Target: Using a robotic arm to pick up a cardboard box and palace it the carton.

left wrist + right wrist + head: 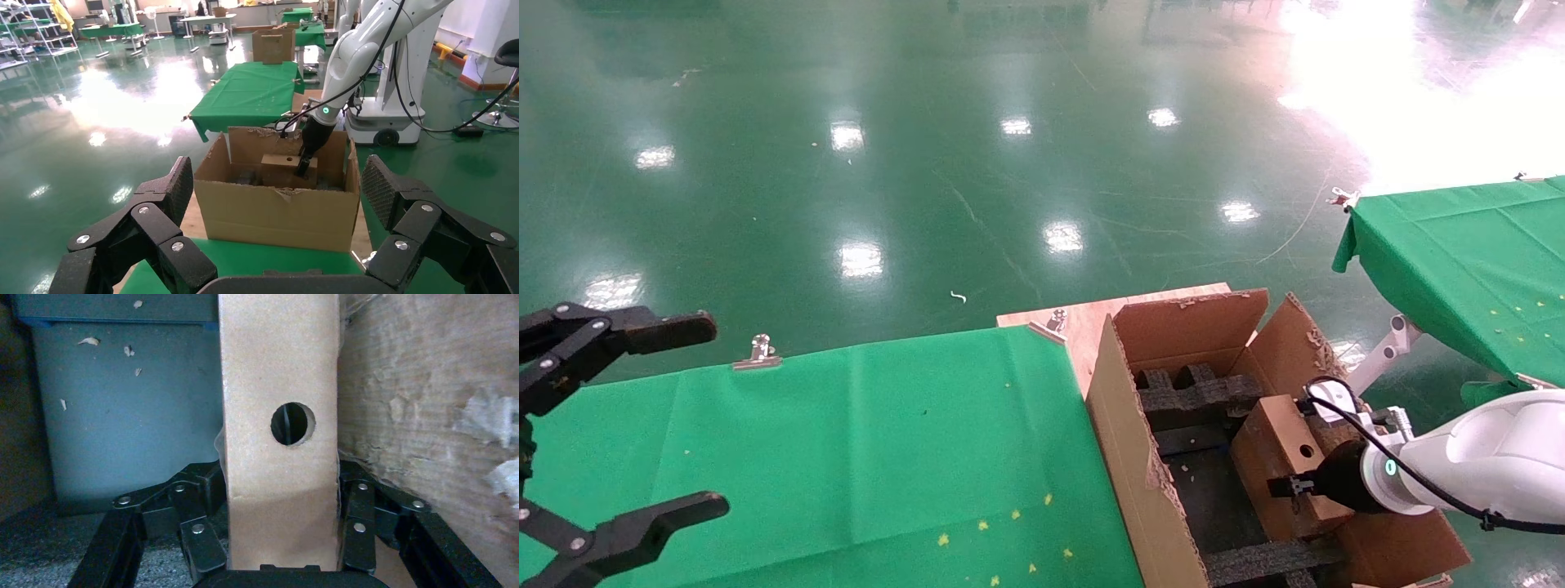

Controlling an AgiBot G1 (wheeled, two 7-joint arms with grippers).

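currently right hand [281, 539] was clamped on cardboard box [1291, 461], inside carton [1128, 457] at its 3 o'clock wall. box judged light, stiff; grip broad faces. left hand [625, 425] spread apart, idle.

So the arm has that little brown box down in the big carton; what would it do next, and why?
Probably lower it a touch further, then let go. The right gripper is clamped on the small flat brown cardboard box, already inside the large ragged-flapped corrugated carton among black foam inserts. Whether it touches bottom is unclear.
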